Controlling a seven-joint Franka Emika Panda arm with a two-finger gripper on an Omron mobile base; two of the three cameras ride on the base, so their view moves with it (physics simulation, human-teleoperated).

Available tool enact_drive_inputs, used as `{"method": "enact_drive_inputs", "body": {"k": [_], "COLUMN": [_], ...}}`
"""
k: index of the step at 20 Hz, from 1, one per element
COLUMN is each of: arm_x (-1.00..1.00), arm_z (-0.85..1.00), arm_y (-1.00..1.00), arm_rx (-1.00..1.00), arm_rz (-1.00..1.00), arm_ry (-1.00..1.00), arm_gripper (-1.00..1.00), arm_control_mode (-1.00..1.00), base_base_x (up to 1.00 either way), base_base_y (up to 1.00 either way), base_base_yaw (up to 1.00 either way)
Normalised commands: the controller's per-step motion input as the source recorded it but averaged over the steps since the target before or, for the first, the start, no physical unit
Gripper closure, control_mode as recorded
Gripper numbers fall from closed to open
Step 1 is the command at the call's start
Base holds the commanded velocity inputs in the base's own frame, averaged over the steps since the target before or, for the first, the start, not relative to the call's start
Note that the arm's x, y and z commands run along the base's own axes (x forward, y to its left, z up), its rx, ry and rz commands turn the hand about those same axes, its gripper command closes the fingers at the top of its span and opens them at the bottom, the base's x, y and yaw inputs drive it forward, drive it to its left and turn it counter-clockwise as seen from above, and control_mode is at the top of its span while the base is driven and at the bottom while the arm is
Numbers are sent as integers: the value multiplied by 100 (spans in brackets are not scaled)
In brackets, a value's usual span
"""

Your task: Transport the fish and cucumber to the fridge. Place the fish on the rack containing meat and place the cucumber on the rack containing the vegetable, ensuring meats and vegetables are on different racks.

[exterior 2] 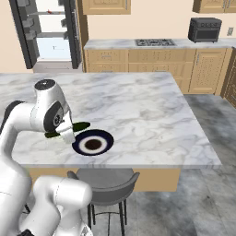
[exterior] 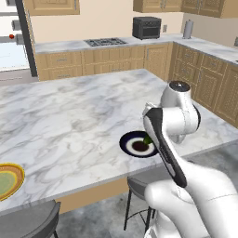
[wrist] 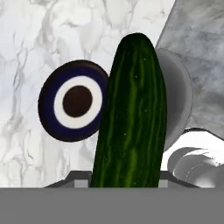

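Hand view has the cucumber [wrist: 131,118] running straight up the middle, pinched in the hand [wrist: 127,177] and lifted off the surface [wrist: 26,52] above a dark blue plate [wrist: 74,101]. Looks like the carry step for the veg, so next the base has to drive over to the open fridge [exterior 2: 46,32] across the room and find the tomato rack.
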Motion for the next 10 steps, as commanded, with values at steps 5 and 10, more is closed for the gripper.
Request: {"method": "enact_drive_inputs", "body": {"k": [5,10], "arm_x": [-76,-68], "arm_z": [95,81], "arm_y": [0,0], "arm_rx": [10,13], "arm_rz": [13,3], "arm_ry": [-30,-13], "arm_gripper": [100,100], "arm_control_mode": [-100,-100], "base_base_x": [0,0], "base_base_y": [0,0], "base_base_yaw": [0,0]}}
